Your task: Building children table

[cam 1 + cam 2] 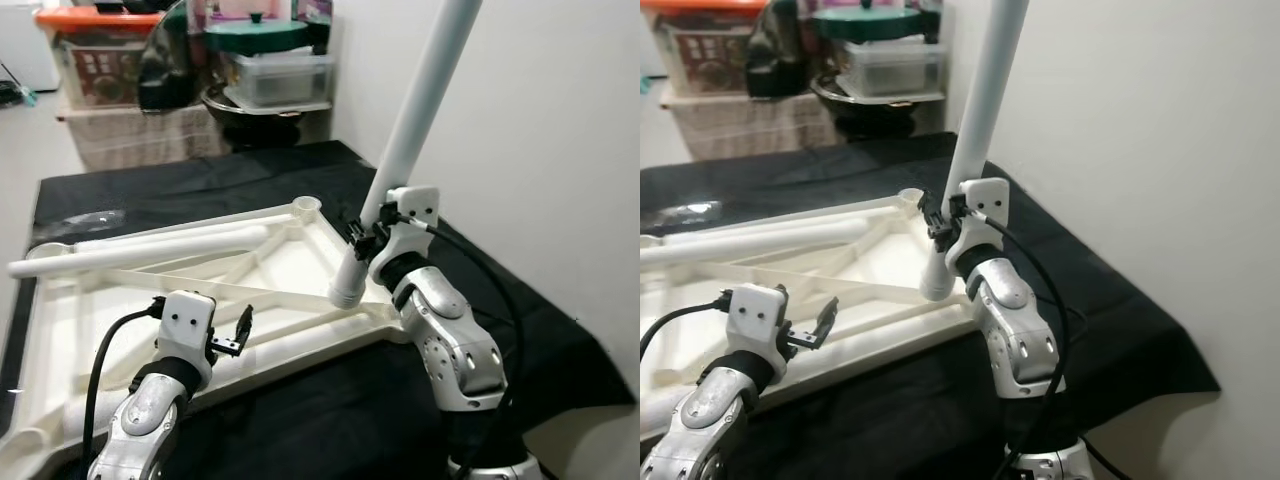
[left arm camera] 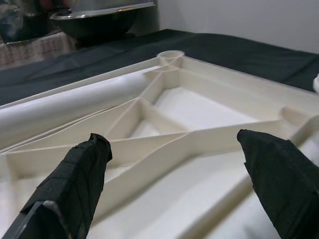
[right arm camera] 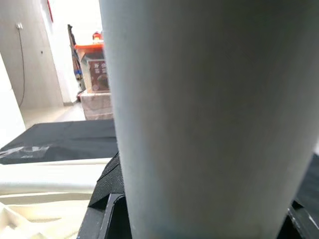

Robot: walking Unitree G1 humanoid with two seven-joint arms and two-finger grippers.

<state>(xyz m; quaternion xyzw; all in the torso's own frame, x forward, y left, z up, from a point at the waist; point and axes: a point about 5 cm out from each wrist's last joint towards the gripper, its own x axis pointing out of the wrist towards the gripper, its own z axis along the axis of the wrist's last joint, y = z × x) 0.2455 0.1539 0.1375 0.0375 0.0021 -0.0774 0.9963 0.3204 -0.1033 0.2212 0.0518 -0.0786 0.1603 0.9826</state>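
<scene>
A cream plastic table top (image 1: 290,262) lies upside down on a black cloth, its ribbed underside up. My right gripper (image 1: 365,238) is shut on a white table leg (image 1: 420,105) that stands nearly upright, tilted to the right, its lower end (image 1: 347,291) at the top's near right corner. The leg (image 3: 199,114) is very close in the right wrist view. A second white leg (image 1: 140,252) lies flat across the top's far left part. My left gripper (image 1: 238,333) is open just above the top's near rib (image 2: 199,144), holding nothing.
A wall stands close on the right. Past the black cloth (image 1: 180,185), stacked plastic boxes (image 1: 280,75), a dark bowl (image 1: 250,105) and a basket (image 1: 100,70) stand at the back. An empty corner socket (image 1: 306,207) shows at the top's far corner.
</scene>
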